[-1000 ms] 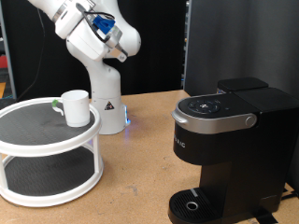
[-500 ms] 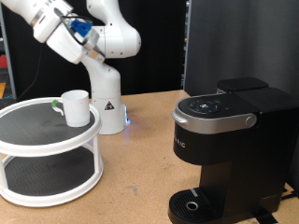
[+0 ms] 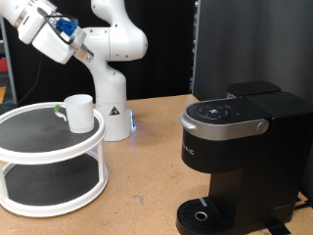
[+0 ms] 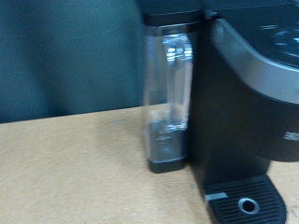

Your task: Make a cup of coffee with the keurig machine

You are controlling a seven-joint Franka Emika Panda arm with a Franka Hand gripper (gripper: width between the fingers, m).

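The cup (image 3: 79, 112) stands upright on the top tier of a white two-tier round shelf (image 3: 49, 157) at the exterior view's left, its handle with the green accent turned toward the left. The keurig (image 3: 240, 157) sits well apart from it at the exterior view's right, lid closed, with the silver handle arching over its front and the drip tray at the bottom edge. The arm's hand, with a blue part showing, is high in the exterior view's top left corner, above the shelf; the gripper itself is visible at its tip, its fingers pointing down and to the right. The wrist view shows the keurig (image 4: 248, 103), its clear water tank (image 4: 168, 98) and a tan table (image 4: 75, 168).
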